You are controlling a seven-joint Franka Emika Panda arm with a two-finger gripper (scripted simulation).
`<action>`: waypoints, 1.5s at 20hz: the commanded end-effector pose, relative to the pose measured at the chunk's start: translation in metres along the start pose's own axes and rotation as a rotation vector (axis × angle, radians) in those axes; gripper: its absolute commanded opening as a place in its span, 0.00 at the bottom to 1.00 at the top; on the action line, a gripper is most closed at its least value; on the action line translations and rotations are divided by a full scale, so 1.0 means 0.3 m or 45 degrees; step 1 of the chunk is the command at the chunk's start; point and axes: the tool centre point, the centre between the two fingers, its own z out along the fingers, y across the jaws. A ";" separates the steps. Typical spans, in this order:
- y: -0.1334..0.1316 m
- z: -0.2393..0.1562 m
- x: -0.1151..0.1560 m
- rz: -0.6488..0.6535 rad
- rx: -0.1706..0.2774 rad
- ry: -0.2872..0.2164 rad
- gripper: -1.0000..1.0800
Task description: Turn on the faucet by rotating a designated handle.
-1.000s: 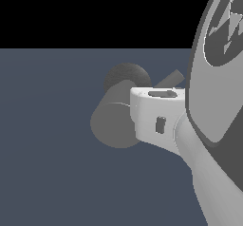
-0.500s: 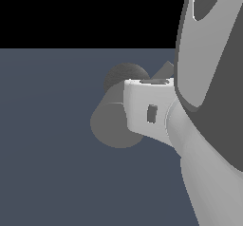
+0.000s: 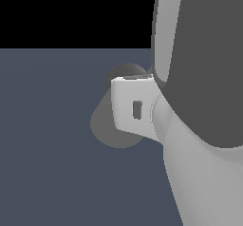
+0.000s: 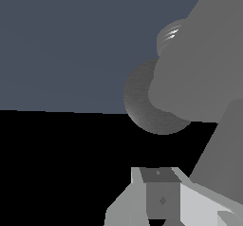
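Note:
The faucet [image 3: 105, 127] is a thick matte grey cylinder lying toward the camera, with a darker round base [image 3: 124, 73] behind it. My gripper's white hand block [image 3: 133, 108] covers its middle, and the fingertips are hidden there. In the wrist view the faucet body [image 4: 190, 73] and its dark round base [image 4: 140, 104] fill the far side, just beyond my gripper [image 4: 159, 176], whose fingers stand together with no gap and nothing between them. A slanted grey bar [image 4: 219, 144] runs beside the fingers; I cannot tell whether it is the handle. In the exterior view the handle is hidden.
The large white and dark grey arm link [image 3: 204, 68] fills the exterior view's right side and blocks everything behind it. A flat blue-grey floor [image 3: 47, 139] spreads to the exterior view's left.
The arm has swung toward the exterior view's left and nearer the camera. The hand block now covers more of the faucet, and the thin rod seen earlier is hidden.

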 end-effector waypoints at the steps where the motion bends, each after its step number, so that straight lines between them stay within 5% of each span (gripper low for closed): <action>1: 0.027 0.010 -0.091 0.060 0.058 -0.079 0.00; 14: 0.155 0.009 -0.198 0.056 0.035 -0.123 0.00; 15: 0.155 0.009 -0.198 0.056 0.035 -0.123 0.00; 16: 0.092 -0.001 -0.076 0.034 0.080 -0.028 0.00; 30: 0.234 0.008 -0.150 0.045 0.057 -0.076 0.00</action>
